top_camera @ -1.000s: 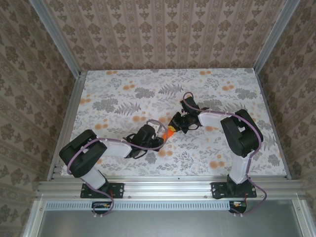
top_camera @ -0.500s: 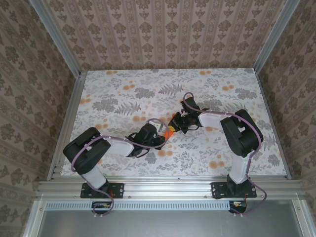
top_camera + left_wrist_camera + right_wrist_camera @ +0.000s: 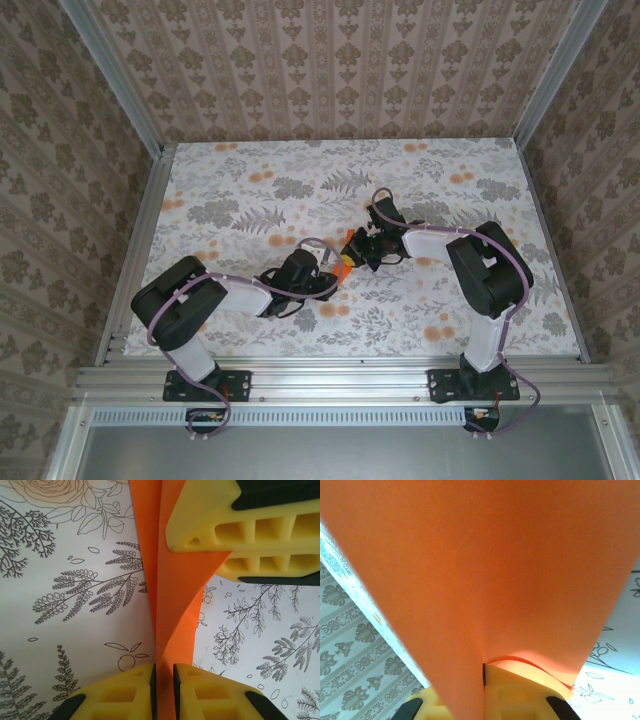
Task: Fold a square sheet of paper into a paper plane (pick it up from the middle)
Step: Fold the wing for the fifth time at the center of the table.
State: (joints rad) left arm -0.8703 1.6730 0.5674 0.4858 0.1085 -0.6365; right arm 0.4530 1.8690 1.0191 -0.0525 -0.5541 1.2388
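Paper plane [image 3: 175,605], smooth creased orange, pinched by ribbed yellow right end effector.

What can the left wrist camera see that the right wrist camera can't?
Left wrist camera: the right tool seen from outside, pinching the orange paper near its top, and a wide stretch of table with drawn ferns and a big flower.
Right wrist camera: the patterned wall, low on the left.
Both: the folded orange paper, at the bottom between the fingers of that camera's own yellow tool (the right tool is shut on the crease), and some table.
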